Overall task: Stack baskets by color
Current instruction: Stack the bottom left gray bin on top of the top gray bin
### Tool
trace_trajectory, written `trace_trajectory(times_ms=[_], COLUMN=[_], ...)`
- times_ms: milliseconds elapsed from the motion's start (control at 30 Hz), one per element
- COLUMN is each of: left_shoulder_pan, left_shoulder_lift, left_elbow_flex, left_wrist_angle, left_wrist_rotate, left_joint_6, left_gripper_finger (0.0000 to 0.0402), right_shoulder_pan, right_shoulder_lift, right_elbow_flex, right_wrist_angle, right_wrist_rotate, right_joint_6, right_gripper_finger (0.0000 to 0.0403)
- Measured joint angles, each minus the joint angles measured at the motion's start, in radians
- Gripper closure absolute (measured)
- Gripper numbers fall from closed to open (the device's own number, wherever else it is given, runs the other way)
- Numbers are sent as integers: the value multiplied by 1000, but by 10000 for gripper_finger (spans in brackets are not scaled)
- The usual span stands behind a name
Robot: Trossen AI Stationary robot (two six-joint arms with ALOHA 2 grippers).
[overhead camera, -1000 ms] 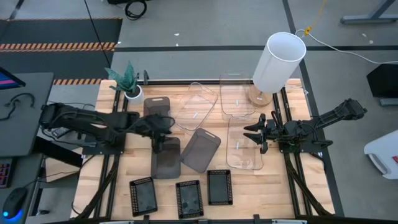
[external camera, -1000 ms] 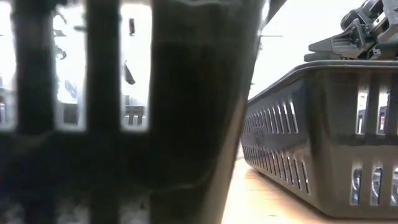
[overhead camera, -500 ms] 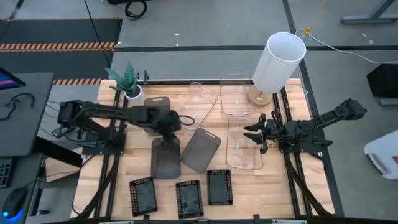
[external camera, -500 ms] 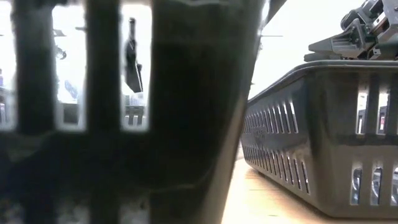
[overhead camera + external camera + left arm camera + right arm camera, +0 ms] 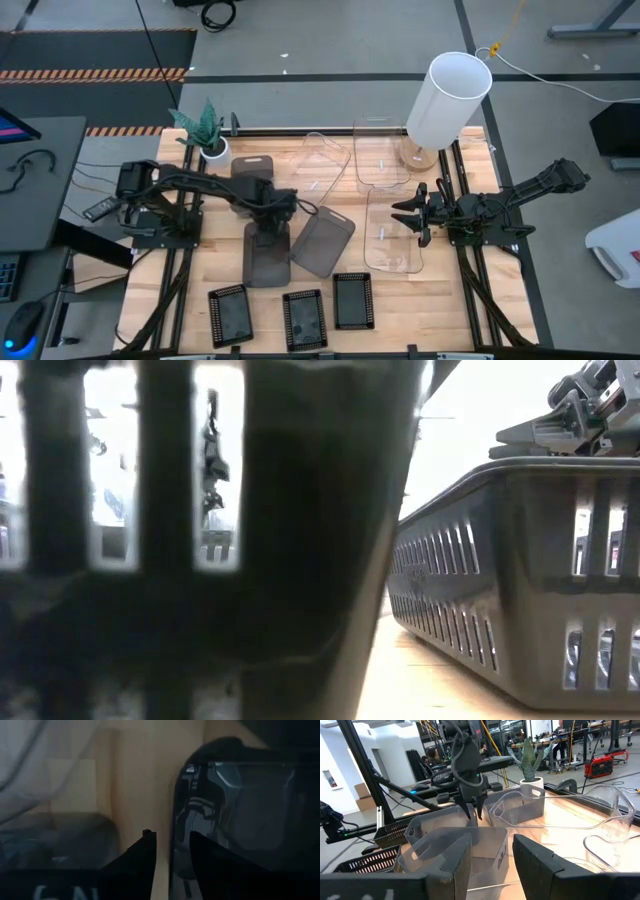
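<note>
Three smoky grey baskets sit at the table's middle left: one by the plant (image 5: 254, 170), one nearer (image 5: 267, 262), and one turned aslant (image 5: 323, 242). Clear baskets (image 5: 393, 235) lie to their right. Black mesh trays (image 5: 303, 320) line the near edge. My left gripper (image 5: 273, 220) points down, open, at the far end of the nearer grey basket (image 5: 240, 810). That end's wall stands between the fingers. My right gripper (image 5: 413, 216) hangs level and open above a clear basket. My left gripper comes from above with one finger (image 5: 145, 852) outside and one inside the grey basket's far end wall (image 5: 181, 820). I cannot tell whether either finger touches the wall. The basket rests flat on the table.
A tall white cylinder (image 5: 450, 98) stands at the far right and a small potted plant (image 5: 207, 130) at the far left. A mesh tray wall (image 5: 300, 560) close to the low camera blocks most of that view. Bare wood shows at the near right.
My left gripper has come down and a little toward the table's right, tipping until it points straight down over the grey basket's far end. The arm has stretched out from its base. The baskets and my right arm have kept still.
</note>
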Motion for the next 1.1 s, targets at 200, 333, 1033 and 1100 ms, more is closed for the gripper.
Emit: trace_trajectory(times_ms=[200,333,1033,1100], left_shoulder_pan=[1,1,4,8], left_shoulder_lift=[12,12,-1,-26], left_elbow_flex=[0,0,275,298], left_wrist_angle=[-9,-23,-434,-467], left_wrist_rotate=[0,-1,-78,-109], left_joint_6=[30,33,151,176], left_gripper_finger=[325,386,400,400], right_shoulder_pan=[0,0,0,0], right_shoulder_lift=[0,0,0,0], right_elbow_flex=[0,0,0,0], right_wrist_angle=[0,0,0,0], right_wrist_rotate=[0,0,0,0], right_joint_6=[0,0,0,0], right_gripper_finger=[253,253,253,253])
